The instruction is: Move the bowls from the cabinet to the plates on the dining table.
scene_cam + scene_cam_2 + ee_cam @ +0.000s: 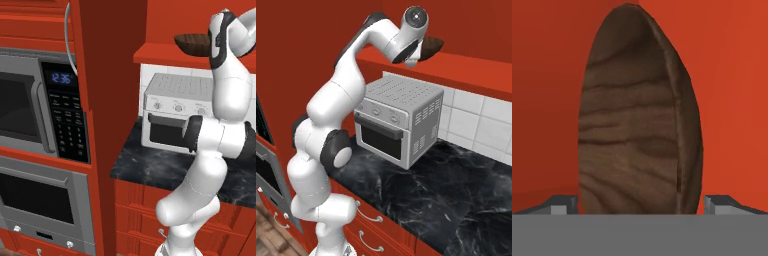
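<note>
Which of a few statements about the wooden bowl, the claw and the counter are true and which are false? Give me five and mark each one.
1. The wooden bowl sits on the red cabinet shelf. True.
2. The claw is shut on the bowl. False: its fingers stand wide, one on each side of the bowl, not closed on it.
3. A toaster oven stands on the black marble counter. True.
4. The microwave door hangs open. False: it is closed.
5. The bowl already rests on a plate. False: it is on the shelf.
</note>
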